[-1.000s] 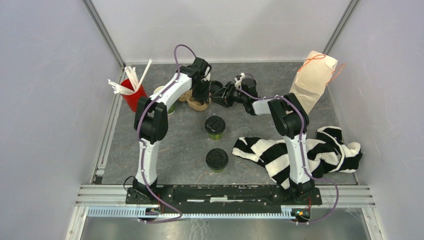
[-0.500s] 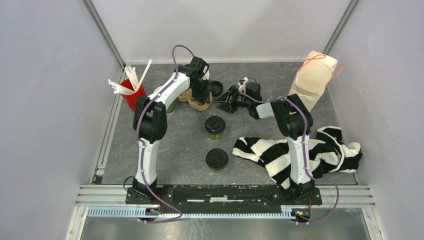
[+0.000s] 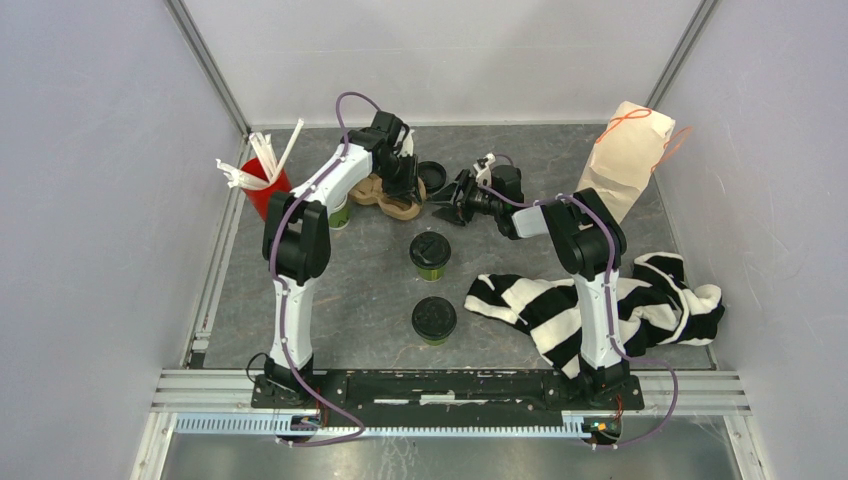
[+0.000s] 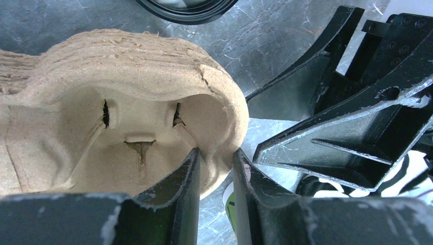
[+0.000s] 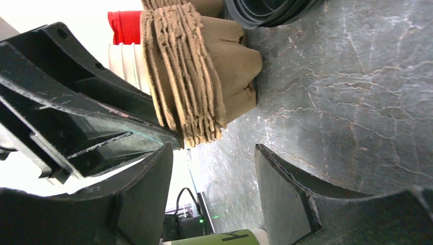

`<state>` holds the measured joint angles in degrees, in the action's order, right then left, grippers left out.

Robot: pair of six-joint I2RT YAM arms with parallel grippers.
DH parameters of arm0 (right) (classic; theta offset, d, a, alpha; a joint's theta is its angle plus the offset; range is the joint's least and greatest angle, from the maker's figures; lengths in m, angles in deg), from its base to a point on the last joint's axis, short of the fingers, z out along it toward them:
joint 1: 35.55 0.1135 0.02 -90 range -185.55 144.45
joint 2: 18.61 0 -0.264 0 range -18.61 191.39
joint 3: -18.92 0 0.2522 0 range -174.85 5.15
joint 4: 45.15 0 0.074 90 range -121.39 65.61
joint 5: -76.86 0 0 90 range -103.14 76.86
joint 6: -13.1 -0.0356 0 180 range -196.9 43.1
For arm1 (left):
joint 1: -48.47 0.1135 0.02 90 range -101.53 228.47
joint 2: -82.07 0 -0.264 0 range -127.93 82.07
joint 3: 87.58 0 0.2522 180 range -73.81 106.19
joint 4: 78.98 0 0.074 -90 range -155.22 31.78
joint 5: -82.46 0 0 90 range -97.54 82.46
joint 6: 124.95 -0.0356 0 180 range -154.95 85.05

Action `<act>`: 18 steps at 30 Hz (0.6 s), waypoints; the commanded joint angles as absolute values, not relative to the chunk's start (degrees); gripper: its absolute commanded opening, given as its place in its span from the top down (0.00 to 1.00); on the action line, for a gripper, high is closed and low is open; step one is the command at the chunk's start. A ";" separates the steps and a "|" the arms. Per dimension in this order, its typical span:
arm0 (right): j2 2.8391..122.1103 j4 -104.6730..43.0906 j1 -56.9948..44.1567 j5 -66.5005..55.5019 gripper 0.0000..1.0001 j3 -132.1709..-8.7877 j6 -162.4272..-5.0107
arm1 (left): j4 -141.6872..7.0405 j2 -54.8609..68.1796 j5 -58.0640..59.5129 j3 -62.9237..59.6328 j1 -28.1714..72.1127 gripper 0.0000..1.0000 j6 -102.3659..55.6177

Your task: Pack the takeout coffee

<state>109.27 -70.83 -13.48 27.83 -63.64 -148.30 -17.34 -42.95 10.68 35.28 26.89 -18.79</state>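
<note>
Two green takeout coffee cups with black lids stand mid-table, one [image 3: 430, 252] behind the other [image 3: 434, 318]. At the back lies a stack of brown pulp cup carriers [image 3: 400, 210]. My left gripper [image 3: 408, 190] is over it. In the left wrist view that gripper [image 4: 214, 155] is shut on the top carrier's [image 4: 127, 102] curved wall, one finger inside the pocket and one outside. My right gripper [image 3: 446, 207] hangs just right of the stack. Its jaws [image 5: 214, 153] stand open and hold nothing, facing the stack's edge [image 5: 189, 81].
A red cup with white straws [image 3: 264, 188] stands at the back left, with a green cup [image 3: 339, 213] partly hidden under the left arm. Loose black lids [image 3: 433, 172] lie behind the carriers. A paper bag [image 3: 625, 160] leans at the back right. A striped cloth [image 3: 610, 305] covers the right side.
My right gripper has opened wider and drawn back a little to the right of the carriers. The left arm has shifted slightly left, still pinching the carrier.
</note>
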 commanded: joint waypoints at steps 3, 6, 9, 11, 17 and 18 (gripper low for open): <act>110.15 -78.58 -13.16 28.48 0.33 -65.59 -151.98 | -19.58 -42.03 17.87 33.92 28.44 0.76 -18.15; 110.80 -78.32 -13.14 28.05 0.33 -66.33 -151.97 | -19.53 -41.95 18.78 33.61 29.09 0.77 -18.68; 111.66 -77.72 -13.16 27.86 0.32 -67.88 -151.85 | -19.65 -41.78 19.27 33.47 29.46 0.78 -18.99; 112.29 -77.27 -13.22 27.75 0.33 -68.86 -151.85 | -19.57 -41.70 19.76 33.26 29.53 0.80 -19.12; 113.34 -76.69 -13.20 26.98 0.36 -69.94 -151.66 | -19.55 -41.33 19.95 32.89 29.49 0.82 -19.20; 113.54 -76.70 -13.17 27.03 0.37 -70.18 -151.66 | -19.63 -41.33 19.99 32.88 29.50 0.82 -19.21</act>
<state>112.61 -74.19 -13.42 27.72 -67.81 -151.51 -19.13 -42.95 17.54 33.56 29.18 -18.79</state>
